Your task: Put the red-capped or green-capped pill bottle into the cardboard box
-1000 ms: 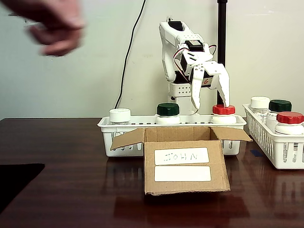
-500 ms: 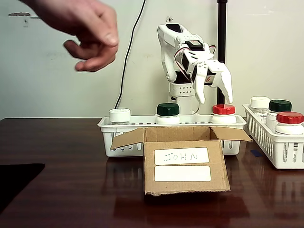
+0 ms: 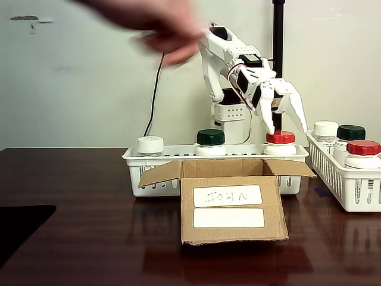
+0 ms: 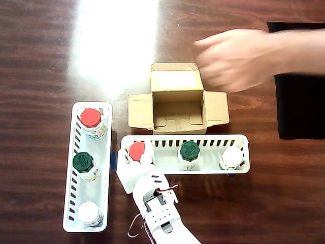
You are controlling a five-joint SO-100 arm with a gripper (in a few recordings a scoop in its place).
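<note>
A red-capped pill bottle (image 3: 280,138) (image 4: 137,151) stands at one end of the long white basket (image 3: 134,158) (image 4: 213,138) behind the cardboard box (image 3: 229,208) (image 4: 177,84). A green-capped bottle (image 3: 210,138) (image 4: 189,151) stands mid-basket. The box sits open, flaps spread, labelled "JOHN" on its front. My white gripper (image 3: 287,127) (image 4: 135,159) hangs open just above the red cap, its fingers straddling it, holding nothing.
A white-capped bottle (image 3: 150,145) (image 4: 232,157) fills the basket's other end. A second basket (image 3: 351,179) (image 4: 69,168) holds red-, green- and white-capped bottles. A person's hand (image 3: 161,21) (image 4: 238,58) hovers over the table beyond the box. A black mat (image 4: 299,81) lies at the table edge.
My gripper shifted right, staying open. The person's hand swept from the upper left towards the arm.
</note>
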